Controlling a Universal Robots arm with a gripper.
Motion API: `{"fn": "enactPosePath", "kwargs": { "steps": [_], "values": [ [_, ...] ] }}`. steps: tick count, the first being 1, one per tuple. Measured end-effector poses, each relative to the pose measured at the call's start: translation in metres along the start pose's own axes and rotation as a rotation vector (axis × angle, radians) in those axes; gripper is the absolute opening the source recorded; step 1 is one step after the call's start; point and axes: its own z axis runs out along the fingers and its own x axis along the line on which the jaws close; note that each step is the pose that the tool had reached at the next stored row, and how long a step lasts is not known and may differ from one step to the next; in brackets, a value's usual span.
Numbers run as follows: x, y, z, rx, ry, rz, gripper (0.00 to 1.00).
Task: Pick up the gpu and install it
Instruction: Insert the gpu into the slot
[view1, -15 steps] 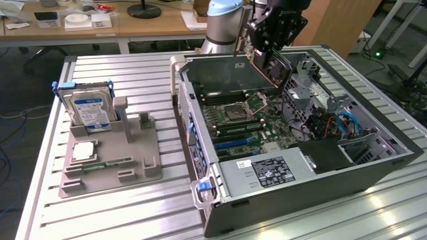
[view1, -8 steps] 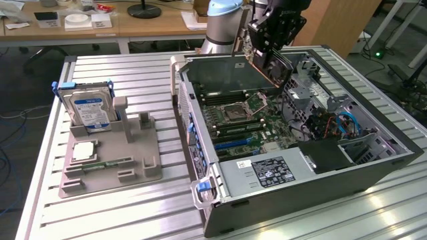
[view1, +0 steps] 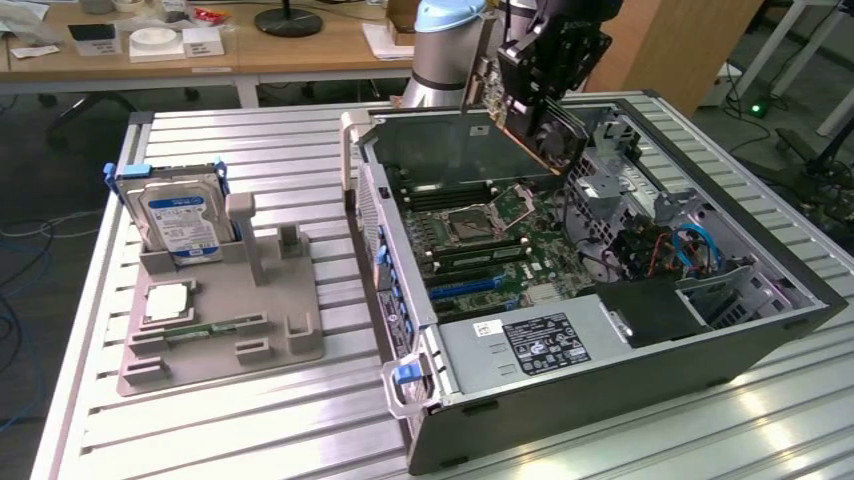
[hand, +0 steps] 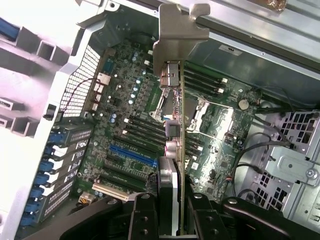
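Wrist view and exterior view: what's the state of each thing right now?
gpu, held edge-on above the motherboard, not seated.
gripper, shut on gpu.
case, side open, lying flat.
blue slot, empty.
hard drive, upright in the holder.
memory stick, flat in the holder.

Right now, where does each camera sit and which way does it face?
Exterior view: off the arm, raised, looking down on the open computer case; shows the arm and gripper holding the gpu.
Wrist view: on the wrist, looking along the gripper down at the motherboard; gripper clamps the gpu edge-on.
Shared: gpu, gripper, motherboard.
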Motion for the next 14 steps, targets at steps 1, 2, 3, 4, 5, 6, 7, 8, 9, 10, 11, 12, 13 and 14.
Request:
{"fn": "enactPosePath", "kwargs": {
  "steps": [1, 2, 3, 4, 5, 6, 7, 8, 9, 10, 11, 12, 13, 14],
  "values": [
    [0.0000, 0.0000, 0.0000, 0.0001, 0.0002, -0.005, 0.28],
    [0.0000, 0.0000, 0.0000, 0.0000, 0.0004, -0.012, 0.28],
    [0.0000, 0.0000, 0.0001, 0.0000, 0.0007, -0.021, 0.28],
    [-0.0002, -0.0001, 0.0001, 0.0001, 0.0012, -0.032, 0.28],
    [-0.0003, -0.0001, 0.0002, 0.0002, 0.0017, -0.046, 0.28],
    [-0.0003, -0.0001, 0.0002, 0.0004, 0.0025, -0.065, 0.28],
    [-0.0003, -0.0001, 0.0002, 0.0006, 0.0033, -0.082, 0.28],
    [-0.0003, -0.0001, 0.0003, 0.0007, 0.0040, -0.100, 0.28],
    [-0.0003, -0.0001, 0.0004, 0.0008, 0.0047, -0.118, 0.28],
    [-0.0003, -0.0001, 0.0004, 0.0010, 0.0055, -0.136, 0.28],
    [-0.0003, -0.0001, 0.0005, 0.0012, 0.0063, -0.154, 0.28],
    [-0.0003, -0.0001, 0.0005, 0.0013, 0.0071, -0.172, 0.28],
    [-0.0003, -0.0001, 0.0006, 0.0015, 0.0078, -0.191, 0.28],
    [-0.0003, -0.0001, 0.0006, 0.0016, 0.0086, -0.209, 0.28]
  ]
}}
